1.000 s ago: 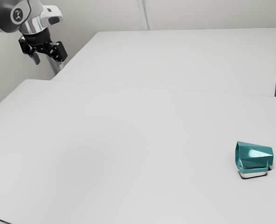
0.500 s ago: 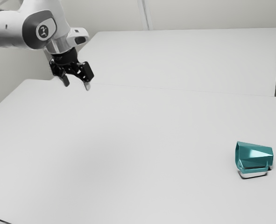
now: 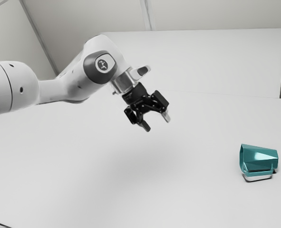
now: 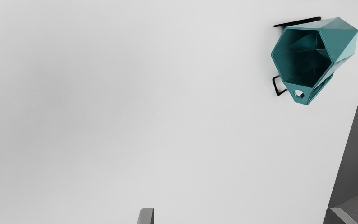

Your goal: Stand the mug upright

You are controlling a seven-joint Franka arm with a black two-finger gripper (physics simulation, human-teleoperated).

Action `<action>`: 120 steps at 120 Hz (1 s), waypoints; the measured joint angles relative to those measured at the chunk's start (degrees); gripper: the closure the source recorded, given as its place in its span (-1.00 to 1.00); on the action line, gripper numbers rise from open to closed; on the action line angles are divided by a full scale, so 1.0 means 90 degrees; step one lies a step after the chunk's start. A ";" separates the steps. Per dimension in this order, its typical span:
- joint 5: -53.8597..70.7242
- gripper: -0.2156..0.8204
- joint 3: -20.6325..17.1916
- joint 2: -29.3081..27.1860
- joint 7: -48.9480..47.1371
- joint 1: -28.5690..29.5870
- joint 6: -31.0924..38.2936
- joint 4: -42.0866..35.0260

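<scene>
Your gripper [image 3: 156,121] has swung out over the table [image 3: 107,190] toward the exterior view's right, open and empty. The mug [image 3: 258,160] lies on its side, well apart (mouth [image 4: 303,56] facing the arm [image 3: 78,85]); square up across its body before you lower, avoiding the handle [image 4: 305,100].

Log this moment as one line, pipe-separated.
gripper open, empty, above table | mug on its side, mouth toward gripper | not upright
</scene>
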 joint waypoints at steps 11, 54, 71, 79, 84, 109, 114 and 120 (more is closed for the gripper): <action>-0.0655 -0.58 -0.0187 0.0224 -0.0067 -0.0076 0.0370 -0.0138; -0.1965 -0.58 -0.0440 0.1482 -0.0231 -0.0791 0.1892 0.0266; -0.2013 -0.58 -0.0440 0.2058 -0.0255 -0.0934 0.2228 0.0753; -0.2050 -0.58 -0.0440 0.2205 -0.0263 -0.1004 0.2350 0.0886; -0.2099 -0.58 -0.0440 0.2257 -0.0268 -0.1053 0.2422 0.0946; -0.2836 -0.58 -0.0445 0.2316 -0.0287 -0.1371 0.2631 0.0954; -0.2978 -0.58 -0.0447 0.2316 -0.0290 -0.1420 0.2653 0.0946; -0.3146 -0.58 -0.0449 0.2321 -0.0294 -0.1493 0.2674 0.0942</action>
